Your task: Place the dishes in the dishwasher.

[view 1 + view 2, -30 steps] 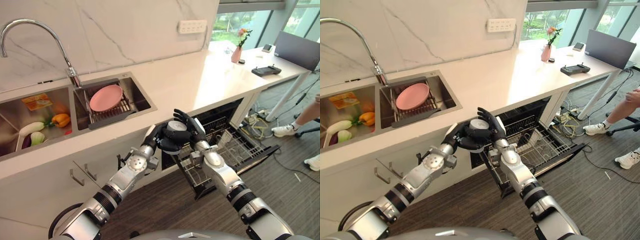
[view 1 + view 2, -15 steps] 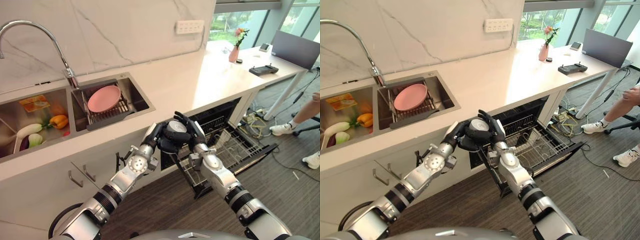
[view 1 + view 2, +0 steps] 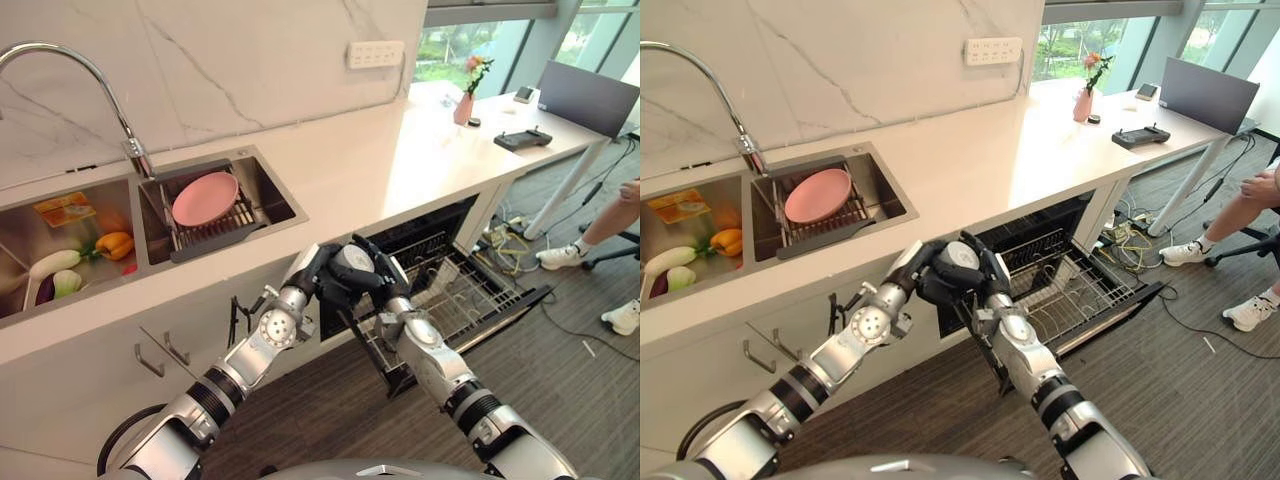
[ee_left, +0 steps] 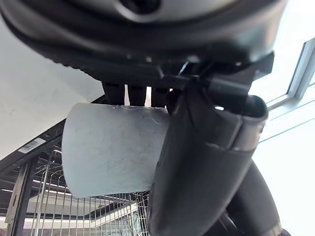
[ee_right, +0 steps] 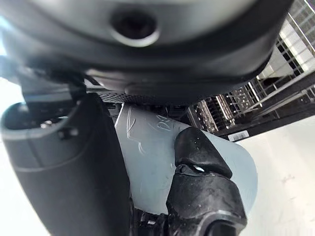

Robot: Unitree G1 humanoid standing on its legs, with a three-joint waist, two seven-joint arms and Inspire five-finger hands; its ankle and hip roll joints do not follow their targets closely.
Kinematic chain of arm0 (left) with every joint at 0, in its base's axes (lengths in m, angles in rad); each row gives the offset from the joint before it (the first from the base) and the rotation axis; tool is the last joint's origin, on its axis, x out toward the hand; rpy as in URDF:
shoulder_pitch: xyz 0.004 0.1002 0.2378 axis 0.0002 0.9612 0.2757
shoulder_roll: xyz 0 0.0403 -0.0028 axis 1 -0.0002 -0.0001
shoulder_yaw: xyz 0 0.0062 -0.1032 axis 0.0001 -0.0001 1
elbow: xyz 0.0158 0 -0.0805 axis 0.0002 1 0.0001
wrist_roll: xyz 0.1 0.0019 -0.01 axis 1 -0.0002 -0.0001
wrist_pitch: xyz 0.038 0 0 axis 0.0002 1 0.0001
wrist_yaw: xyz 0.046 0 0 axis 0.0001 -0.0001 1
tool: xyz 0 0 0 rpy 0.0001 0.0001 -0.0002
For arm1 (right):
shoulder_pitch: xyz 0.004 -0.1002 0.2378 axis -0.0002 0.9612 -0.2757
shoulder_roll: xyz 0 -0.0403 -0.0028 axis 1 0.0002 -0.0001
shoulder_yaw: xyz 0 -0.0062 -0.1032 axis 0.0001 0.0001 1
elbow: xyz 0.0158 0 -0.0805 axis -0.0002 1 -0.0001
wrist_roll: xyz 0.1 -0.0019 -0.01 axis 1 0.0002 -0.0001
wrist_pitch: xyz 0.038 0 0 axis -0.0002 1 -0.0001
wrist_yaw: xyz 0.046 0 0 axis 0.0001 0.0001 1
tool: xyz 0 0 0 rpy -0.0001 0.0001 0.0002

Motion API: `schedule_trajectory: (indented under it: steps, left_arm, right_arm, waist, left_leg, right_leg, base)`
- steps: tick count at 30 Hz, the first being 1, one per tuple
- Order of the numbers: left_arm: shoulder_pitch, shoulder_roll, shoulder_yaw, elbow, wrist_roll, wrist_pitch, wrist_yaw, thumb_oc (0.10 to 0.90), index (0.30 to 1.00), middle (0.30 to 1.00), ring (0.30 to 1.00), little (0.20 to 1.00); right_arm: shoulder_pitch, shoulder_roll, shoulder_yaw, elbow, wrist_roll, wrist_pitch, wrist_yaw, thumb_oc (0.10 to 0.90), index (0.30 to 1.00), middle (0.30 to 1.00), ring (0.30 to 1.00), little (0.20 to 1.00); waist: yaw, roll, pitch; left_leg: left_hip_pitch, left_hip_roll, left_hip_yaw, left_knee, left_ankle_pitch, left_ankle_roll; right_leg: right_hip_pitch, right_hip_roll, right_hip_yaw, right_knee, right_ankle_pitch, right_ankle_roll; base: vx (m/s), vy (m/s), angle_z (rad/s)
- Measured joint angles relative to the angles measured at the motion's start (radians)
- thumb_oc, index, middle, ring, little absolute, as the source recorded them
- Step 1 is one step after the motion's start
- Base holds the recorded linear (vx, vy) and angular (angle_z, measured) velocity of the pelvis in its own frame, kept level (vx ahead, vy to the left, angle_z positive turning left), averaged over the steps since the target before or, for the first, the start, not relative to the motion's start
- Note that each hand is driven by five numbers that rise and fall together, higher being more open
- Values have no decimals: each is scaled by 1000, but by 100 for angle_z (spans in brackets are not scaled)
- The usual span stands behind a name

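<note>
Cup, pale grey [image 3: 352, 262]: held in the air in front of the worktop [image 3: 340, 160] edge, above the open dishwasher [image 3: 440, 270]. Left hand [image 3: 318, 275] and right hand [image 3: 377, 272] both curled round it, fingers overlapping.
Dishwasher rack [image 3: 465, 295]: pulled out below the worktop, wire tines bare where visible.
Sink, right basin [image 3: 215, 205], set in the worktop: pink plate [image 3: 205, 197] on a drain rack.
Sink, left basin [image 3: 60, 245]: vegetables [image 3: 85, 260].

vegetables [image 3: 75, 262] in the left sink basin; flower vase [image 3: 465, 105] on the counter.
</note>
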State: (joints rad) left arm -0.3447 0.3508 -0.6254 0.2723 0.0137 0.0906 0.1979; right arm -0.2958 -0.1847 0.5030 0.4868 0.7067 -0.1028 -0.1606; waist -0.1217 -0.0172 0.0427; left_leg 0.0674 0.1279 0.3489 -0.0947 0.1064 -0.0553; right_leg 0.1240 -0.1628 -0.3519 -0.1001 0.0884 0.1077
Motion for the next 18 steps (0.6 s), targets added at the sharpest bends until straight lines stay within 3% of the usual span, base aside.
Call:
schedule_trajectory:
  steps: [6,7,8,9,18]
  left_arm:
    - [-2,0,0,0,1,0,-7,400,300,300,300,300]
    - [-2,0,0,0,1,0,-8,400,300,300,300,300]
    - [-3,0,0,0,1,0,-9,400,300,300,300,300]
    - [-4,0,0,0,1,0,-10,400,300,300,300,300]
    - [-27,0,-16,0,-20,3,-20,400,300,300,300,300]
  right_arm:
    - [2,0,7,0,61,3,6,800,900,900,900,900]
    - [2,0,10,0,82,3,6,695,742,742,742,742]
    - [2,0,12,1,84,3,6,645,667,667,667,667]
    - [4,0,13,1,86,3,6,400,300,300,300,300]
    - [3,-24,13,4,80,-17,1,400,300,300,300,300]
  waist:
    - [2,0,0]
    - [2,0,0]
    - [2,0,0]
    - [3,0,0]
    - [5,5,-3]
  left_leg:
    - [0,0,0,0,0,0]
    - [0,0,0,0,0,0]
    - [-1,0,0,0,0,0]
    - [-1,0,0,0,0,0]
    - [-2,0,-1,0,0,0]
  right_leg:
    - [0,0,0,0,0,0]
    - [0,0,0,0,0,0]
    - [0,0,0,0,0,0]
    - [1,0,0,0,0,0]
    - [0,0,-1,0,0,0]
  base:
    - [0,0,0]
    - [0,0,0]
    - [0,0,0]
    - [0,0,0]
    - [0,0,0]
